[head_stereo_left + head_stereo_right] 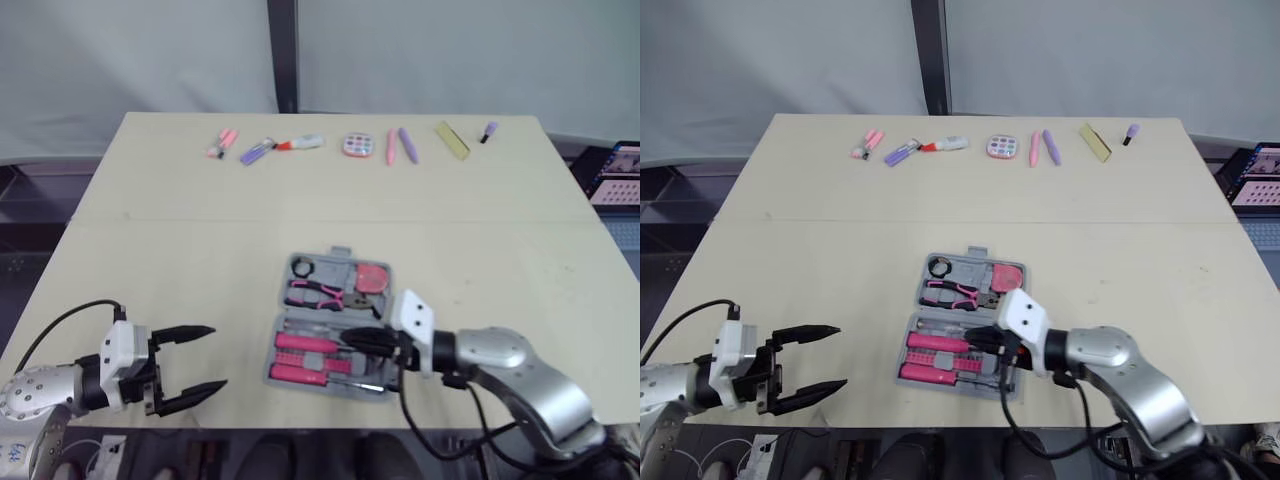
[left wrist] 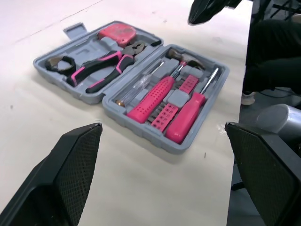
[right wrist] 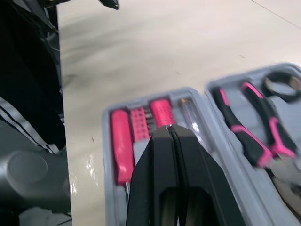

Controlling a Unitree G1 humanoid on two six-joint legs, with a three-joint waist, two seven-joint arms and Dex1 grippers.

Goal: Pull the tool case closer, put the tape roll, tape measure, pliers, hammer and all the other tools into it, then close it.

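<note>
Across the upper middle of the frame, small items lie in a row on the beige table (image 1: 200,250): a pink clip (image 1: 221,144), a purple marker (image 1: 256,152), a white tube (image 1: 302,143), a round palette (image 1: 357,146), a pink stick (image 1: 391,146), a purple stick (image 1: 408,145), a yellow strip (image 1: 452,140) and a small purple cap (image 1: 488,131). A lit screen (image 1: 615,175) is at the right edge.

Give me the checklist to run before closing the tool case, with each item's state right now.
1. The tool case sits near the front edge of the table, lying open: ok.
2. The tape roll, tape measure, pliers and hammer lie in their slots: ok.
3. The right gripper is out of the way of the closing halves: not ok. It is shut, with its tips over the case's near half.
4. The right gripper is free of the tools below it: cannot tell.
5. The left gripper is open and apart from the case, to its left: ok.
</note>
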